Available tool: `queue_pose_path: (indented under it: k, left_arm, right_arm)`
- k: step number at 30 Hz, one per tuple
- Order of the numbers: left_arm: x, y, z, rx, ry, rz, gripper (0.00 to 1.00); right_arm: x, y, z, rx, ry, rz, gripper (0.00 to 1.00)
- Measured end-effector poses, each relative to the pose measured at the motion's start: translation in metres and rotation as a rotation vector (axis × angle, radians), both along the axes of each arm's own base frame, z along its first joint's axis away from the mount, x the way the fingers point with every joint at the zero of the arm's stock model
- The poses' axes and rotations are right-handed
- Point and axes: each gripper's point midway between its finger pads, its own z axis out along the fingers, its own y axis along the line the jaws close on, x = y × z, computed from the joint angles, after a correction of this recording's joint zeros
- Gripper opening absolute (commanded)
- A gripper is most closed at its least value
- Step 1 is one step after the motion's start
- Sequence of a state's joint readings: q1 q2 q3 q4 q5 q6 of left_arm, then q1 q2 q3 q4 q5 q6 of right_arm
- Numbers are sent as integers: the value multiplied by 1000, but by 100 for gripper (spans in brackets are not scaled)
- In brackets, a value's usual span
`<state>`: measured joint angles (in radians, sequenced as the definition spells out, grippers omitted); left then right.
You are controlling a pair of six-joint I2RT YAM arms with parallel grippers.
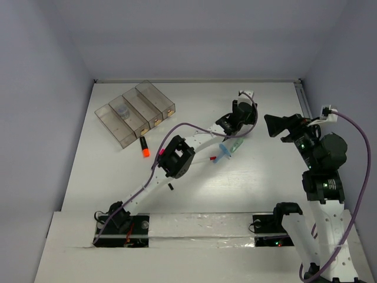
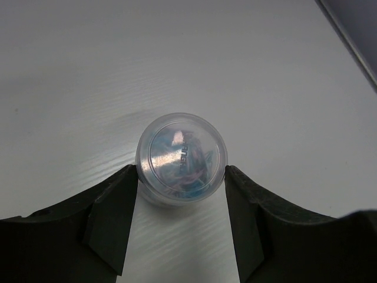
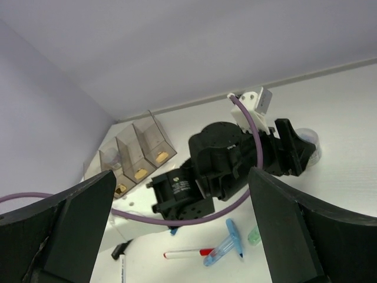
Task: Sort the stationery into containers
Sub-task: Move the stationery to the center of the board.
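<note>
In the top view, the containers [image 1: 136, 111] sit at the far left of the table [image 1: 194, 197] as a row of 4 joined bins. The stored roll [image 1: 122, 110] is in the 2nd bin from the left. The smoky walls keep us from making out anything else inside. The highlighter [image 1: 143, 147] lies on the table just beside the near end of the row, its orange end toward the near edge. A small black item [image 1: 171, 187] lies beside the left arm [image 1: 177, 156] and is too small for us to identify. The arm covers part of the pen [image 1: 207, 159], so only its red-tipped end shows. The blue clip [image 1: 223, 154] and the pale-green clip [image 1: 237, 144] lie just beside each other, near the pen.

In the top view, the left gripper [image 2: 181, 174] hides the held tub [image 2: 181, 158]. The right wrist view shows only 1 edge of that tub past a black finger. In the left wrist view, the tub stands upright on the table between the 2 fingers [image 2: 112, 206]. Both pads press against its sides at a medium opening. The frame cuts off the finger bases. Blue shapes show through the clear lid, and the lettering is unreadable.

The right gripper [image 3: 181, 173] hangs above the table at the right, fingers spread wide, holding nothing.
</note>
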<state>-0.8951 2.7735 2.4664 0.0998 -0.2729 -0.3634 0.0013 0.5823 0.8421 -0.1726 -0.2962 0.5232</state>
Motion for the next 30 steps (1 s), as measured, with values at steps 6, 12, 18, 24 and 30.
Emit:
queue_pose_path:
  k: [6, 12, 18, 24, 30]
  left_arm:
    - [-10, 40, 3, 143, -17, 47, 40]
    - [-15, 85, 3, 278, -25, 92, 49]
    - [-6, 117, -6, 343, -4, 122, 73]
    - [-3, 136, -21, 394, 37, 133, 76]
    - [1, 137, -19, 400, 41, 130, 75]
  right_arm:
    - [3, 3, -21, -1, 49, 16, 100]
    - [5, 6, -34, -2, 78, 34, 100]
    - [5, 7, -37, -2, 84, 42, 100]
    - [5, 7, -37, -7, 83, 45, 100]
    - [5, 8, -37, -10, 83, 49, 100]
